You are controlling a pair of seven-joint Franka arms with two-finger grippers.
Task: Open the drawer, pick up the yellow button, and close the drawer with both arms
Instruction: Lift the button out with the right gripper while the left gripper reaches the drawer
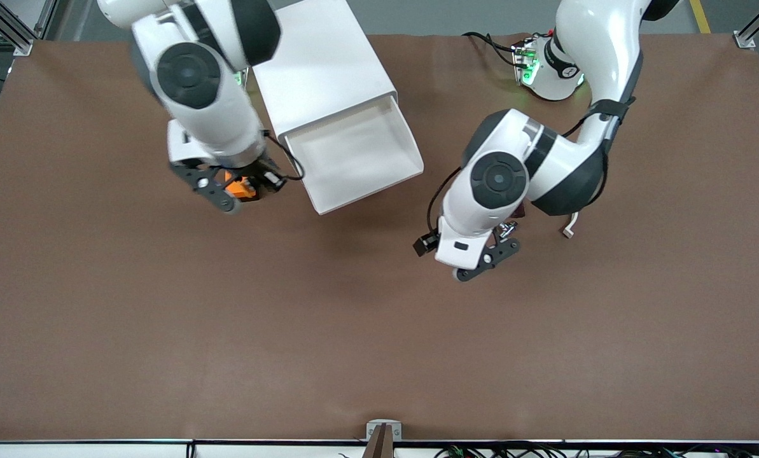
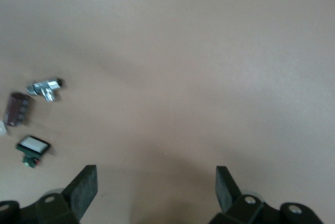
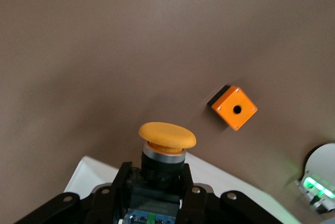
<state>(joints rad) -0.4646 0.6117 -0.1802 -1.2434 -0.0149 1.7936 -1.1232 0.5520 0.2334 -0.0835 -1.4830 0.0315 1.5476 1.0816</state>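
The uppermost drawer (image 1: pixel 379 175) stands pulled out of the white cabinet (image 1: pixel 322 57), and its tray looks empty. My right gripper (image 1: pixel 236 189) hangs over the table beside the drawer, toward the right arm's end. It is shut on the button (image 1: pixel 243 188). In the right wrist view the fingers (image 3: pixel 189 182) clamp the button's black body, and its orange cap (image 3: pixel 167 135) sticks out past them. My left gripper (image 1: pixel 490 257) is open and empty over bare table toward the left arm's end. Its fingers (image 2: pixel 84 187) are wide apart.
An orange cube with a black hole (image 3: pixel 234 108) lies on the table near the right arm's base. Near the left gripper lie a small metal part (image 2: pixel 44 89), a dark cylinder (image 2: pixel 17 109) and a black part with a white face (image 2: pixel 32 148). A white clip (image 1: pixel 569 232) lies nearby.
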